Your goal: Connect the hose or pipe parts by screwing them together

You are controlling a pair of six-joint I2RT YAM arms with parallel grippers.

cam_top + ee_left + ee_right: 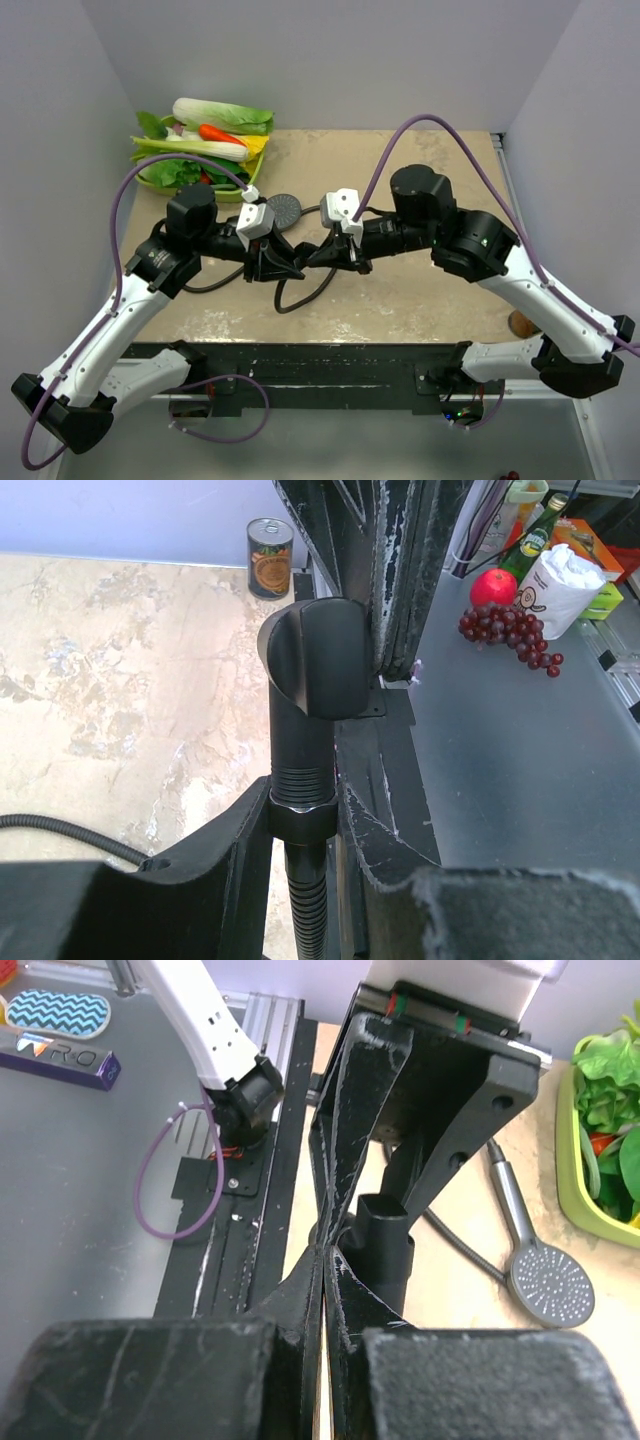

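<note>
Hose joint partly made, tightening judged left to do.

Nearest, gripping the hose nut [300, 808] with the left claw [304, 825], 1 black fitting [325, 660] seated above and ribbed threads [302, 778] showing between them, so probably not screwed home. Pressing against that fitting, the right claw [325, 1260], closed and empty. Farther back, lying on the counter [100, 680], the shower head [550, 1280], apart from the 2 claws. Cannot tell its link to the hose [308, 910].

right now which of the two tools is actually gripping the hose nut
The left tool: its fingers clamp the black nut above the ribbed hose. The right tool is pinched shut beside it.
</note>
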